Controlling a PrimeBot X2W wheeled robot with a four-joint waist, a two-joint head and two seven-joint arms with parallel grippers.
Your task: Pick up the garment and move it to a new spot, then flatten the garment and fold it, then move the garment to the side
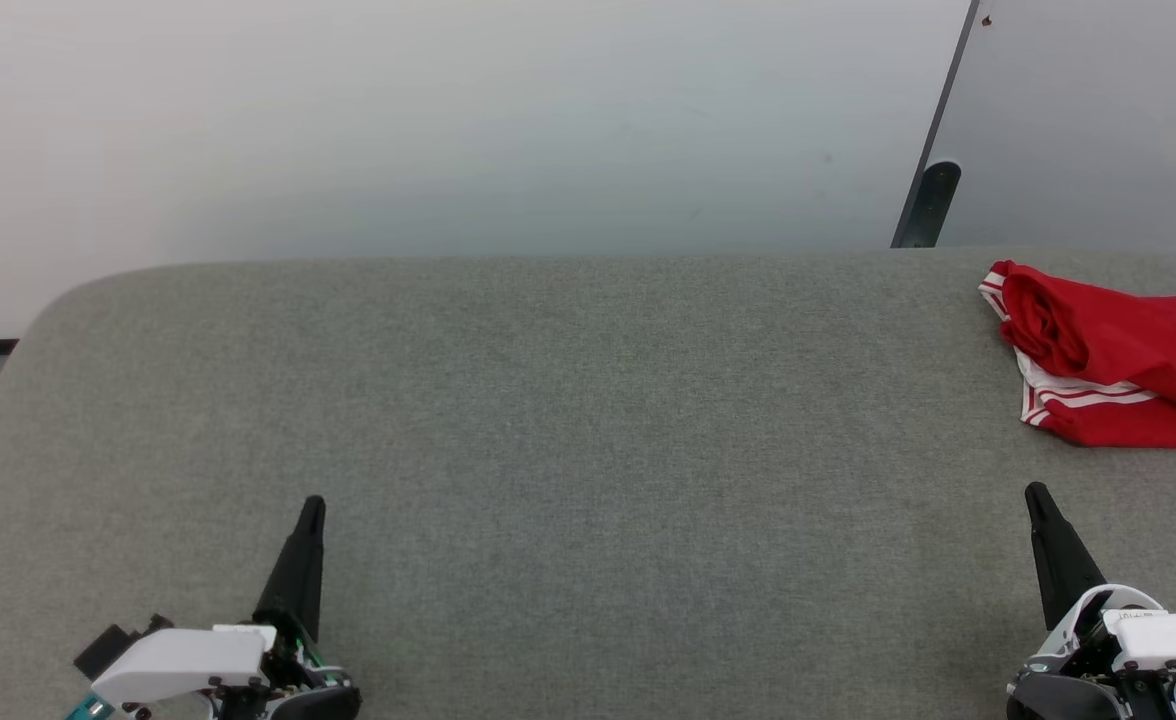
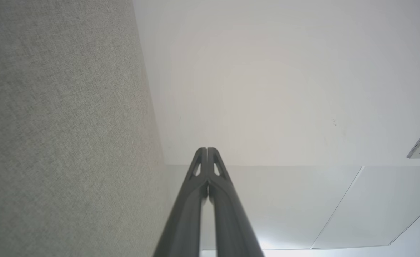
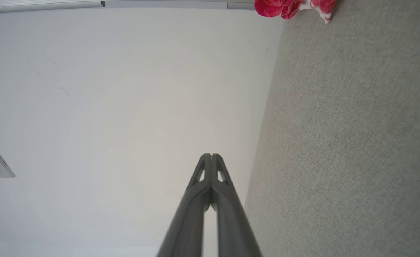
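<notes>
Garment (image 1: 1133, 345) bunched on grey table (image 1: 548, 420), ahead of right gripper (image 1: 1037, 494) tips and slightly outward, apart from them. Well across from left gripper (image 1: 313, 506). Both jaws clenched tight, fingertips pressed together, grasping nothing.

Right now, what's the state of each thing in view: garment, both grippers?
garment: bunched up, not flat, lying at the far right of the table, partly cut off by the head view's edge, not gripped.
left gripper: shut, empty, at the near left.
right gripper: shut, empty, near side of the garment, apart from it.
</notes>
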